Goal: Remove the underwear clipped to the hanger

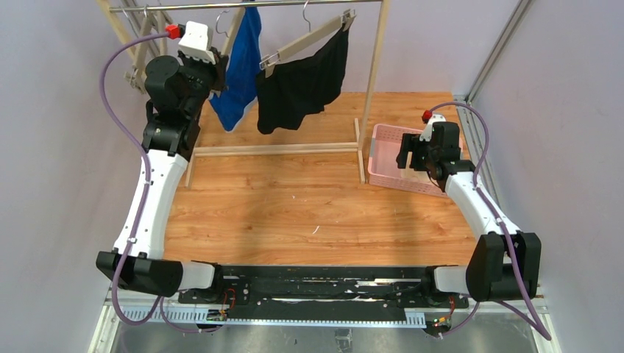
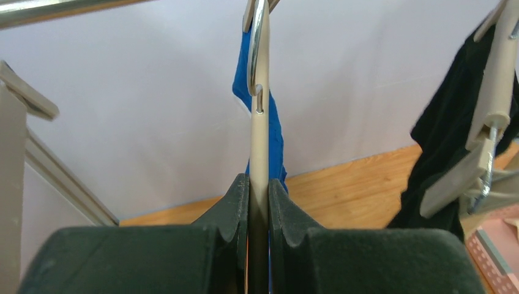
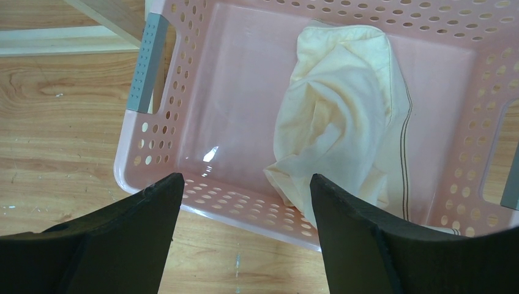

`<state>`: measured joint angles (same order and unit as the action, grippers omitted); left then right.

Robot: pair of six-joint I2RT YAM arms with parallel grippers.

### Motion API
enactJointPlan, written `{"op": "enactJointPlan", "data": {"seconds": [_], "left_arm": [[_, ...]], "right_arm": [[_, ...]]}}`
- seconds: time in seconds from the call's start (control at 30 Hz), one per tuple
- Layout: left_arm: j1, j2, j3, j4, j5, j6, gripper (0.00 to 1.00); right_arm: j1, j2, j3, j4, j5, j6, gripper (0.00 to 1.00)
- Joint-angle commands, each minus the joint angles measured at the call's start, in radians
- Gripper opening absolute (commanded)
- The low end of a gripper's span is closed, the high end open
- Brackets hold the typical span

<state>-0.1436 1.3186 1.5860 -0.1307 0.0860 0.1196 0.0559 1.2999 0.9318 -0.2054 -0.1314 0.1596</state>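
The blue underwear (image 1: 243, 73) hangs from a beige hanger (image 2: 260, 141) on the rack's metal rail (image 1: 250, 6). In the left wrist view the blue cloth (image 2: 276, 135) shows just behind the hanger bar. My left gripper (image 2: 259, 187) is shut on that hanger bar, below its metal hook; from above the left gripper (image 1: 219, 77) sits at the blue cloth's left edge. The black underwear (image 1: 302, 84) hangs clipped to a second hanger (image 2: 489, 116) to the right. The cream underwear (image 3: 336, 122) lies in the pink basket (image 3: 202, 92). My right gripper (image 3: 245, 190) is open and empty above the basket's near rim.
The wooden rack's base bar (image 1: 276, 149) and right post (image 1: 377, 66) stand on the wooden table. The pink basket (image 1: 383, 158) sits right of the rack. More empty hangers (image 1: 136, 73) hang at the far left. Walls close in on both sides.
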Motion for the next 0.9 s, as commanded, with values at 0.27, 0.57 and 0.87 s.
{"op": "enactJointPlan", "data": {"seconds": [0.27, 0.57, 0.87], "left_arm": [[-0.005, -0.218, -0.133, -0.251, 0.029, 0.033, 0.0], [-0.008, -0.366, -0.274, -0.531, 0.193, -0.014, 0.0], [-0.02, -0.461, -0.278, -0.81, 0.372, 0.026, 0.0]], "right_arm": [[-0.009, 0.011, -0.012, 0.015, -0.035, 0.03, 0.78], [-0.007, -0.052, -0.001, -0.033, -0.234, 0.04, 0.78], [0.036, -0.126, 0.04, -0.037, -0.488, 0.066, 0.78]]}}
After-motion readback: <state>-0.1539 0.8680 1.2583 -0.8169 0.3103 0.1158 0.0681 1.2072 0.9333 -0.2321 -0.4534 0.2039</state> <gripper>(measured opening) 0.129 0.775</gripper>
